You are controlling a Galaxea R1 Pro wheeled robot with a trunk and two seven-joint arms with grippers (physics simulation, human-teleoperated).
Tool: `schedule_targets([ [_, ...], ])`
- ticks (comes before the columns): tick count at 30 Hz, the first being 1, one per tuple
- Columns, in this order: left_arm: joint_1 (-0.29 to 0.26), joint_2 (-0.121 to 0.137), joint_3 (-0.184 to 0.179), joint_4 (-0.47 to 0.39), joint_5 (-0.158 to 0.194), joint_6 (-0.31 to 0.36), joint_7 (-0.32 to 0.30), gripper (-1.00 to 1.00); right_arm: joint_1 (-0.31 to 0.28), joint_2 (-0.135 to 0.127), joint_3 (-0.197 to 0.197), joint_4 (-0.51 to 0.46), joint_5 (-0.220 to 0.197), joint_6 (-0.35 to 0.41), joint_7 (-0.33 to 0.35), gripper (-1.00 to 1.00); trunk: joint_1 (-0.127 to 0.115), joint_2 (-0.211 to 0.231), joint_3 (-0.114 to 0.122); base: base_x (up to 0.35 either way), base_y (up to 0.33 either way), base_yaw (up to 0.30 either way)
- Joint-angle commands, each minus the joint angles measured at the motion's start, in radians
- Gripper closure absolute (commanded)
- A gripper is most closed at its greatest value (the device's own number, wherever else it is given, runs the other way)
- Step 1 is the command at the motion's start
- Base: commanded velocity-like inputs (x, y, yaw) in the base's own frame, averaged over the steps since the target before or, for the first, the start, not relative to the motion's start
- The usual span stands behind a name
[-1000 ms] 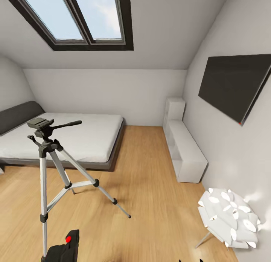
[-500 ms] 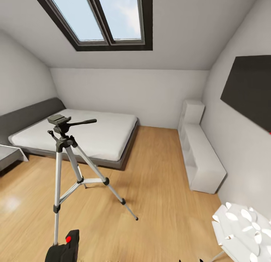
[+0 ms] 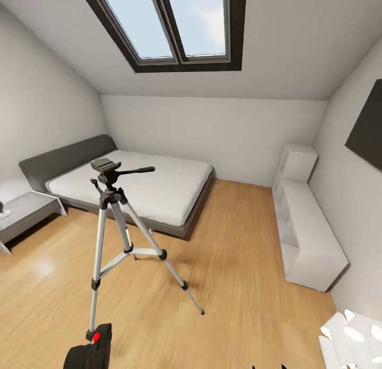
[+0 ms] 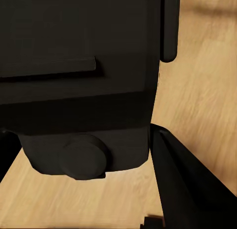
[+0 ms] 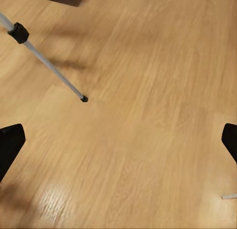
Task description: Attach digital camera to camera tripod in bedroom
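The digital camera (image 3: 90,350) sits closest of all, low at the near edge of the head view, its red button (image 3: 96,337) facing up. In the left wrist view the camera's black body (image 4: 79,86) lies between the dark fingers (image 4: 187,184) of the left hand (image 4: 81,179), which is clamped on it, with wood floor (image 4: 197,91) bare beside it.

The right hand (image 5: 118,140) is spread wide, its two dark fingertips (image 5: 10,145) far apart at the edges of the right wrist view, holding nothing. Beyond it the floor is open, crossed only by one silver leg ending in a black foot (image 5: 84,98).

Just past the held camera stands the camera tripod (image 3: 114,231). Its nearest leg comes down almost at the camera's far edge; the other two splay away to the right and back. The black head (image 3: 106,165) is level, with the pan handle (image 3: 135,171) pointing right.

To the right of the tripod a broad stretch of light wood floor (image 3: 239,263) runs clear to the far wall. A low white shelf unit (image 3: 307,236) lines the right wall, and a white petalled lamp (image 3: 353,340) shows at the near right corner. Left of the tripod stands a grey surface (image 3: 26,212).

Behind the tripod the bed (image 3: 143,186) lies against the left wall, grey headboard and frame with a white mattress. Above, the skylights (image 3: 175,24) are set in the sloped ceiling.
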Motion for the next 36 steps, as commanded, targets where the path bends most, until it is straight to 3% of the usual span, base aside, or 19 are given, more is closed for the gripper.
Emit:
schedule_targets([
  [1,-0.001,0.000,-0.009,0.000,0.001,-0.001,0.007,1.00,-0.001,0.000,-0.003,0.001,-0.002,-0.003,0.007,-1.00,0.001,-0.002,-0.002,0.109,-0.109,0.288],
  [36,-0.001,0.000,-0.009,0.000,0.001,-0.003,0.007,1.00,-0.001,0.000,-0.003,0.001,-0.002,-0.001,0.007,-1.00,0.001,-0.002,-0.002,0.110,-0.104,0.288],
])
